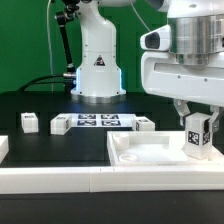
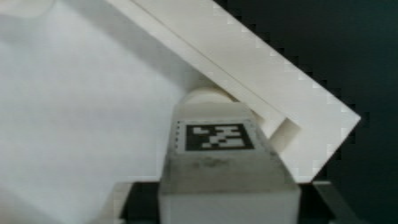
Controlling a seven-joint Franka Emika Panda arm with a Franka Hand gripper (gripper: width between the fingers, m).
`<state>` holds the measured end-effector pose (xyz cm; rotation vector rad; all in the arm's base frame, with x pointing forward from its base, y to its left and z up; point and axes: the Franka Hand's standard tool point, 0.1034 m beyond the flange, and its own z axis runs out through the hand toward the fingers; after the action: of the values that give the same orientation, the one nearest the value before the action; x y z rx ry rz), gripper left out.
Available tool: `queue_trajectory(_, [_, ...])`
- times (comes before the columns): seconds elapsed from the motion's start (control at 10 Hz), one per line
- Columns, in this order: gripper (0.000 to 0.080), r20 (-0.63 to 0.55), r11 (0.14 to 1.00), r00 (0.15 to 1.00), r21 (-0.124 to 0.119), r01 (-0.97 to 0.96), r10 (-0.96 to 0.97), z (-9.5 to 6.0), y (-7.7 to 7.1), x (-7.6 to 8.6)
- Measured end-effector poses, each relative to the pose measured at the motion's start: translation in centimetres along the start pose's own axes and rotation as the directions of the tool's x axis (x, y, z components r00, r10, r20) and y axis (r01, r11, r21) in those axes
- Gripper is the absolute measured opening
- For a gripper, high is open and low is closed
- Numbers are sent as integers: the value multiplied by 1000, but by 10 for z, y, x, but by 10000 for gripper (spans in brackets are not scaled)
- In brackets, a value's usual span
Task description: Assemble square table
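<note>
**You have a leg clamped at the slab's corner.**
Your gripper's [image 1: 197, 122] fingers [image 1: 184, 112] are closed narrow on an upright white tagged leg [image 1: 197, 138]. In the exterior view it is at the 3 o'clock corner of the square slab [image 1: 150, 150], and the wrist view shows its end against the raised rim. Three loose legs [image 1: 60, 125] lie at the slab's 10 to 11 o'clock, around the marker board [image 1: 97, 122].
</note>
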<state>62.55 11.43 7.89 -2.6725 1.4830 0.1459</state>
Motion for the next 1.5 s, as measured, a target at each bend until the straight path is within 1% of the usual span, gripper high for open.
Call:
queue_trajectory(0.2, [290, 10, 991, 991, 4, -137, 136, 0, 0, 0])
queue_trajectory(0.4, [300, 11, 990, 990, 4, -137, 137, 1, 0, -1])
queue_trajectory(0.5, [474, 11, 993, 993, 4, -122, 122, 1, 0, -1])
queue_trajectory(0.6, [609, 11, 997, 997, 4, -78, 78, 1, 0, -1])
queue_trajectory(0.7, [637, 13, 1000, 1000, 2, -15, 15, -1, -1, -1])
queue_trajectory(0.9, [647, 6, 996, 996, 13, 92, -92, 0, -3, -3])
queue_trajectory(1.1, [649, 3, 962, 963, 14, 271, -271, 0, -3, -2])
queue_trajectory(1.4, [649, -1, 891, 891, 13, 454, -455, 0, -3, -2])
queue_trajectory(1.5, [649, -22, 824, 824, -17, 566, -567, 0, -4, -4])
